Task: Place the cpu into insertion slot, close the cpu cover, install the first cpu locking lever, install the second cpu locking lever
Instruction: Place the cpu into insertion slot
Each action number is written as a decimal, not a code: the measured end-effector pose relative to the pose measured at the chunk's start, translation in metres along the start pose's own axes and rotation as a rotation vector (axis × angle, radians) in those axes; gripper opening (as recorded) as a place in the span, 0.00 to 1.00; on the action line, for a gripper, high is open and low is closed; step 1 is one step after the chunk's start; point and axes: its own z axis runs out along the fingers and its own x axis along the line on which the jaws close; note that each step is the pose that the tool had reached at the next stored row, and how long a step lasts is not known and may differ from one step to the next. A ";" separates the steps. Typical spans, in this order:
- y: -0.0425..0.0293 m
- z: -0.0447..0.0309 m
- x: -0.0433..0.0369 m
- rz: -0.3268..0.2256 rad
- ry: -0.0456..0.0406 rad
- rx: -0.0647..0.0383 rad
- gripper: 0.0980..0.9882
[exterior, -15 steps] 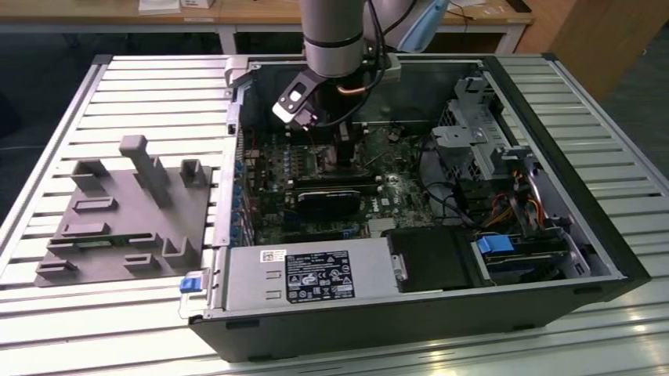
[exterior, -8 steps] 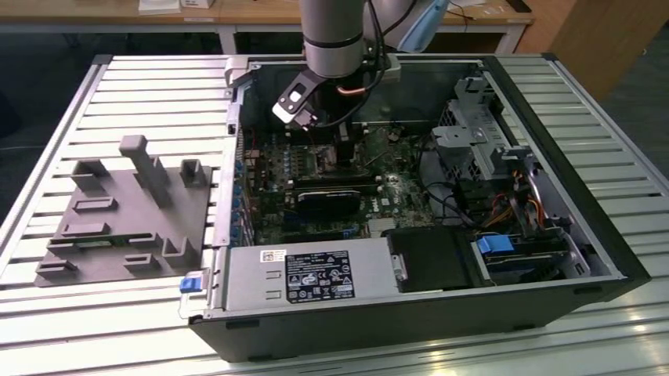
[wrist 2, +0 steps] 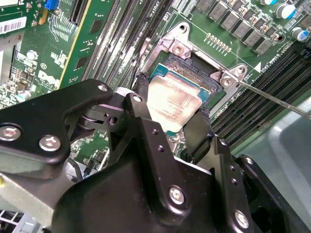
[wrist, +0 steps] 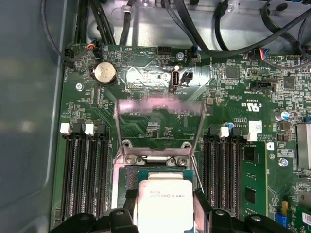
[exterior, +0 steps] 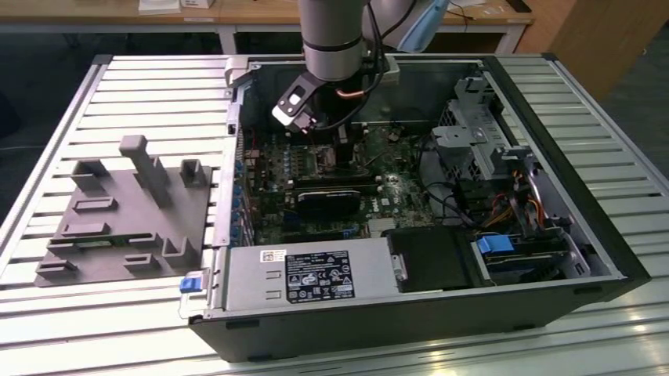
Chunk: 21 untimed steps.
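Note:
My gripper (wrist 2: 173, 96) is shut on the cpu (wrist 2: 170, 109), a small silvery-tan square chip pinched by its two opposite edges between black fingers (wrist 2: 201, 128). The chip hangs right over the insertion slot (wrist 2: 181, 48), whose silvery rim and dark centre show around it. I cannot tell whether the chip touches the slot. In the first wrist view the cpu (wrist: 164, 208) sits between the fingers, and the cpu cover (wrist: 119, 126) stands raised behind the slot. A thin locking lever (wrist 2: 277, 99) sticks out free beside the slot. In the exterior view the gripper (exterior: 324, 153) reaches down into the open computer case.
Long black memory slots (wrist: 87, 170) flank the insertion slot on both sides. A black rectangular block (exterior: 334, 196) lies on the motherboard just in front of the gripper. Cables (exterior: 460, 196), a drive cage (exterior: 491, 141) and the power supply (exterior: 303, 278) crowd the case. A grey fixture (exterior: 125, 211) lies on the exterior view's left.

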 end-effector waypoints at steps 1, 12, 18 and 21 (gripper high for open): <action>0.0000 0.0001 0.0000 0.000 0.0009 0.000 0.49; -0.0007 0.0037 0.0002 0.001 0.0091 0.000 0.49; -0.0024 0.0072 0.0003 0.001 0.0092 0.000 0.49; -0.0032 0.0083 0.0008 0.001 0.0097 0.000 0.49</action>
